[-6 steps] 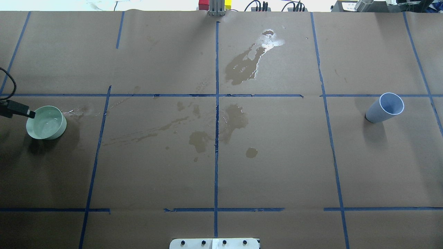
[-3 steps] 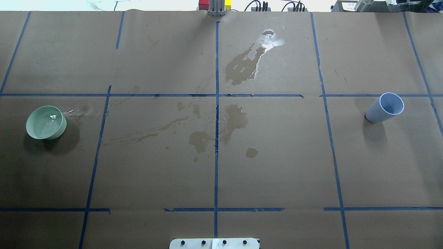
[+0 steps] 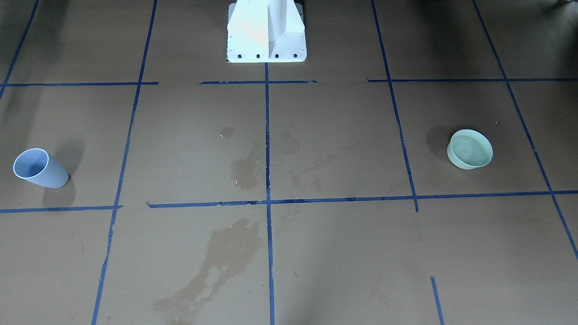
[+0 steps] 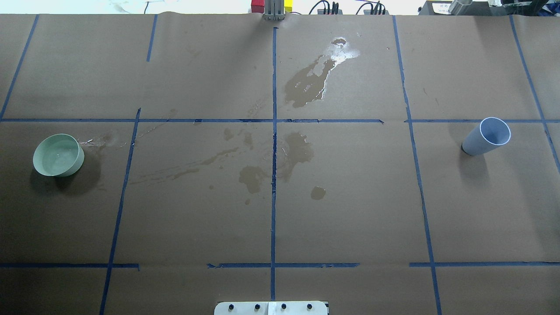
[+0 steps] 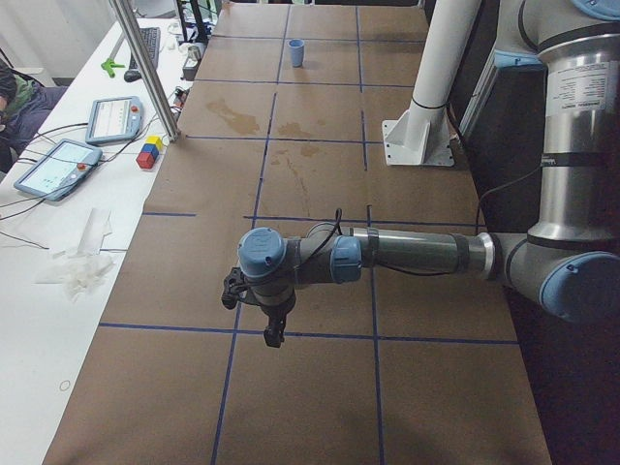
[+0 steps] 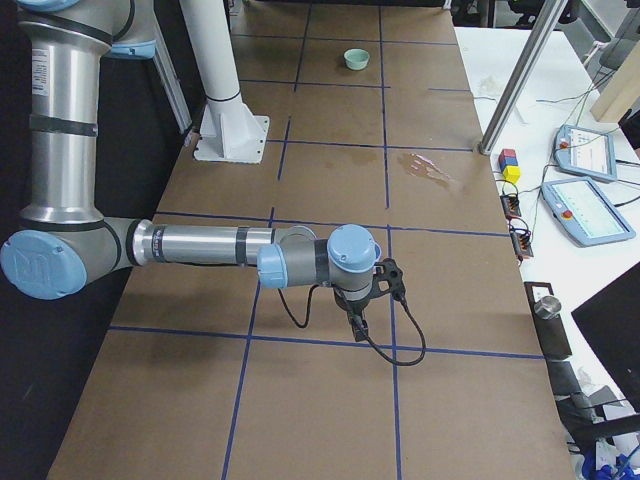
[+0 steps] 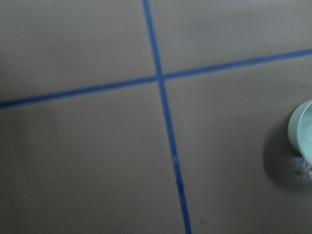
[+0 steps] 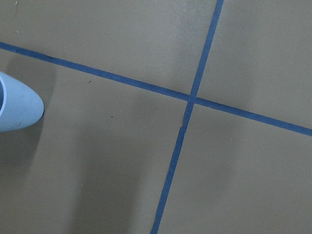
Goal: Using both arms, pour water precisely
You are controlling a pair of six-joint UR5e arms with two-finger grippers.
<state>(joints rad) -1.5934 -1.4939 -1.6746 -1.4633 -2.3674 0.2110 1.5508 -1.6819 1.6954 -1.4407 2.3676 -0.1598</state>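
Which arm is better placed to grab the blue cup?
Right. The blue cup stands on the robot's right side, inside the right wrist view; the left arm is by the green bowl.

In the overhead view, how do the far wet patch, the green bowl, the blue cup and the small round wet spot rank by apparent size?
Largest: far wet patch, clearly.
Next: green bowl and blue cup, about alike, so not ranked apart.
Smallest: small round wet spot.
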